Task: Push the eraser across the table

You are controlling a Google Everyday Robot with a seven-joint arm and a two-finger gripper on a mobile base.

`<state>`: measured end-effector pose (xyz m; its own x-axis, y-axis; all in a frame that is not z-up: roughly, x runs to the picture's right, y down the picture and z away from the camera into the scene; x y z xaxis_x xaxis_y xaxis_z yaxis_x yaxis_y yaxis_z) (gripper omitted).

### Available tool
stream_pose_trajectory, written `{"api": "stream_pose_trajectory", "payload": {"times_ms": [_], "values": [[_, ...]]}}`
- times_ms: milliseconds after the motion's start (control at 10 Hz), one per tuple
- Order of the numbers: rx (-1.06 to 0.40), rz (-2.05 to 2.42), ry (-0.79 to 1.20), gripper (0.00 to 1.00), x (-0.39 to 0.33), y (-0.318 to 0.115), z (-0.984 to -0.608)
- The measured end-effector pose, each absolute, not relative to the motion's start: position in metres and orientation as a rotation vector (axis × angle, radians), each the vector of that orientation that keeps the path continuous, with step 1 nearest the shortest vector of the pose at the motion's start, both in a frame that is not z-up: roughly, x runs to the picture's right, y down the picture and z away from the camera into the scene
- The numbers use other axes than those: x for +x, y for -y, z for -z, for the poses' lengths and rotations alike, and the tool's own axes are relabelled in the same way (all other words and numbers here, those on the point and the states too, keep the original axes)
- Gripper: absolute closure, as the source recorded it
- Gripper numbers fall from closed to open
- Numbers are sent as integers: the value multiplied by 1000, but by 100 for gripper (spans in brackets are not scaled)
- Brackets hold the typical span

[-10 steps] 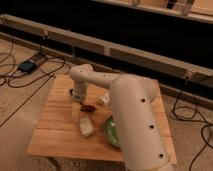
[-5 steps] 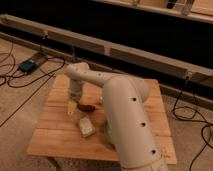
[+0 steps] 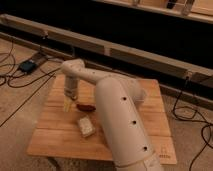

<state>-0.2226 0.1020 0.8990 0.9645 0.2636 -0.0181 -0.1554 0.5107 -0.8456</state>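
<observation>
Item: low rectangular counter (image 3: 55,140) of light wooden planks, slatted top, seen from above and slightly to one side. A small dark mark sits at its near right corner.

Item: white robot arm (image 3: 120,120), thick rounded segments with small dark holes, rising from the near edge and covering much of the right half of the counter. It bends at an elbow above the far left corner and turns downward.

Item: end effector (image 3: 68,104), pale, pointing down at the left part of the counter, a little in from the left edge and closer to the far edge than the near one. Its tips are at or just above the planks; contact cannot be told.

Item: small reddish-brown oblong object (image 3: 86,106), lying flat just to the right of the end effector, near the arm's forearm.

Item: pale cream rectangular block (image 3: 86,126), lying flat toward the near edge, apart from the reddish-brown object and just beside the arm's large segment.

Item: small flat black rectangular eraser, not visible anywhere on the exposed planks; its place cannot be told.

Item: dark cables (image 3: 20,82) on the speckled floor beyond the left edge, with a small dark box (image 3: 28,65) among them.
</observation>
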Motion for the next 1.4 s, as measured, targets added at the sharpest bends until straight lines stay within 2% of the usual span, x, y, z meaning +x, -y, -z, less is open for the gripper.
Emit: {"api": "stream_pose_trajectory", "payload": {"times_ms": [1400], "values": [[-861,-266,58,20,-259,-44,-958]]}}
